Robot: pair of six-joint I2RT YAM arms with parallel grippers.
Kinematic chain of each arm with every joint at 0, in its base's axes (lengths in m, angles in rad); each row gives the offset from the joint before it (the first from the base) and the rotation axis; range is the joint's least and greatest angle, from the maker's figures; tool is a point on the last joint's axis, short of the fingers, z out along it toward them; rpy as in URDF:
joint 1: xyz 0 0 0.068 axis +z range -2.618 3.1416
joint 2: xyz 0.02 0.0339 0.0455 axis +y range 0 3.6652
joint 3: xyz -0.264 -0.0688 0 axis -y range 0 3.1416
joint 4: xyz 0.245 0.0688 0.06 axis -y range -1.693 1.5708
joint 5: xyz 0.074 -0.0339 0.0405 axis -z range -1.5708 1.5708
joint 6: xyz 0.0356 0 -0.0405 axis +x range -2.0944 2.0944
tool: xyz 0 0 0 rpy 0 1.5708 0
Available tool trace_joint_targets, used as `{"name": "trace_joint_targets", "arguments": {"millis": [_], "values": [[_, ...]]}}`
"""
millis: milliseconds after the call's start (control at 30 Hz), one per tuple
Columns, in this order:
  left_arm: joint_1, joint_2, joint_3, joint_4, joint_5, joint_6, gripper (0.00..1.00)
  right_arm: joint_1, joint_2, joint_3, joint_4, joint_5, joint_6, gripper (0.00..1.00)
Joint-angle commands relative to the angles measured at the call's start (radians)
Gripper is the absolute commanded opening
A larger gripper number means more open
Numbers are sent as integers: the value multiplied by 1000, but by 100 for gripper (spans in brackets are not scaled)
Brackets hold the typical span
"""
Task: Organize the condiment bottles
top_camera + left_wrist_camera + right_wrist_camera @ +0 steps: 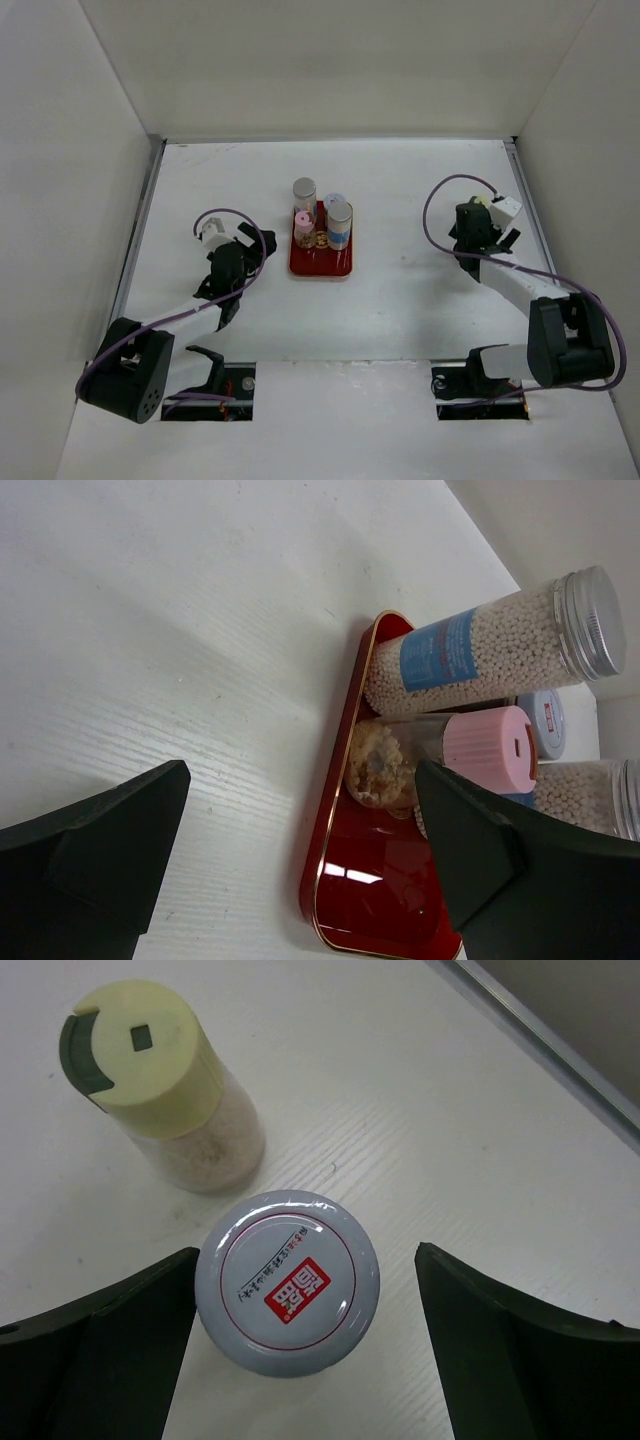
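Observation:
A flat red tray (322, 262) holds a pink-lidded bottle (303, 225), a grey-lidded blue-label bottle (339, 222) and a pale patterned-lid jar (334, 203). A silver-lidded clear bottle (304, 190) stands at the tray's far end. My left gripper (238, 258) is open and empty, left of the tray (345, 880), facing the pink-lidded bottle (480, 750). My right gripper (307, 1255) is open at the far right with its jaws either side of a white patterned-lid jar (288, 1285). A cream bottle with a yellow cap (150, 1070) stands just beyond it.
White walls enclose the table on the left, back and right. A metal rail (560, 1050) runs along the right edge close to my right gripper (472, 222). Bare white table lies between the tray and both arms.

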Motion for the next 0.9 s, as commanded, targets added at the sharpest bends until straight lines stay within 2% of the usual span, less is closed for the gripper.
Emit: {"name": "trace_joint_targets", "arguments": {"millis": [0,100,200,333,467,600,733,867], "values": [[-7,7,0,45,9,-12,100,-36,24,15,78,-42,47,89],[-4,5,0,45,15,-13,100,-38,66,24,122,-100,47,80],[-5,2,0,45,9,-13,100,-18,83,23,144,-123,58,63],[13,-25,-10,39,12,-13,100,141,0,-2,98,-69,50,53],[15,-18,-10,44,-3,-12,100,367,-155,-13,9,-7,61,50],[16,-10,-6,45,5,-12,100,584,-184,47,-26,2,67,49],[27,-24,-10,39,0,-9,100,744,-82,157,33,-22,59,49],[31,-55,-20,36,-15,-7,100,813,82,286,165,-88,-20,49]]}}
